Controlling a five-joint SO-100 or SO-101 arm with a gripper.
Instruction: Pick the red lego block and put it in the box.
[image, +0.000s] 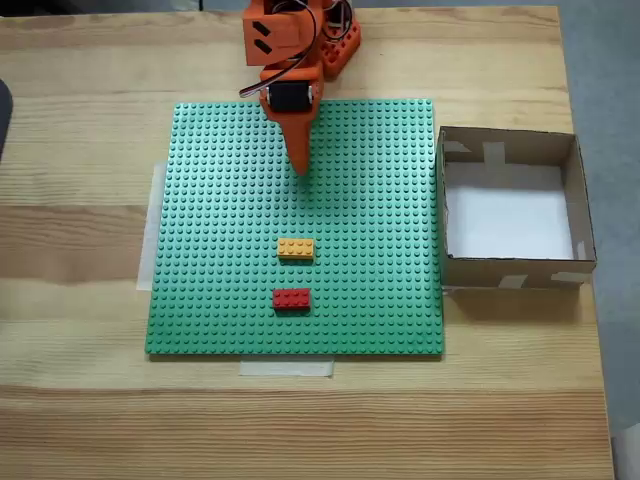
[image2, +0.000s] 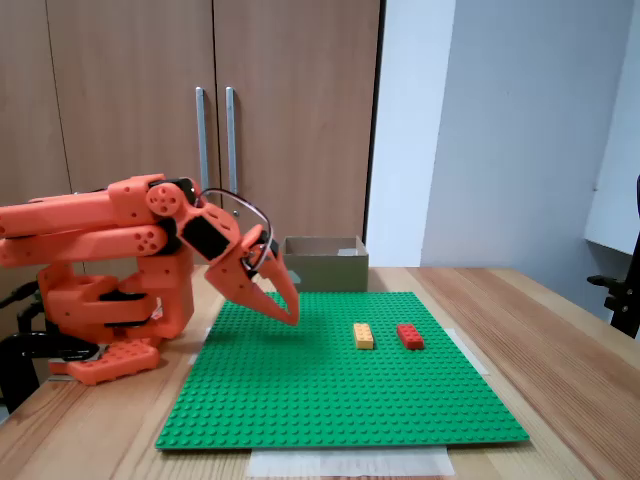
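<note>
The orange arm (image: 285, 45) is folded low over its base, its links stacked nearly level in the side-on fixed view, and the wrist tips forward so the gripper (image2: 288, 312) slants down toward the green studded baseplate (image: 220, 300). Its tips hover just above the plate near the arm's end of it. The 2 fingers lie close together, tapering to a single point in the top-down fixed view (image: 300, 165) — nothing sits between them, though a thin gap cannot be ruled out.

The red lego block (image: 291, 298) lies flat on the baseplate, well apart from the gripper, in the half of the plate farther from the arm. Just beside it, on the side nearer the arm and not touching it, lies an orange-yellow brick (image: 295, 248) of like size; both run parallel.

The box (image: 580, 215) stands on the wooden table (image: 80, 420) against the baseplate's right edge in the top-down view, its white floor bare and pale tape patches on its walls. No writing or label can be read on anything.

The top-down view shows the box's interior and strips of tape at the plate's edges. The side-on view shows instead the arm's folded profile, the box's (image2: 325, 265) outer wall behind the plate, wooden cupboard doors (image2: 210, 110) with 2 metal handles, and a white wall — the red block (image2: 410, 336) sits right of the yellow one (image2: 363, 336) there.
</note>
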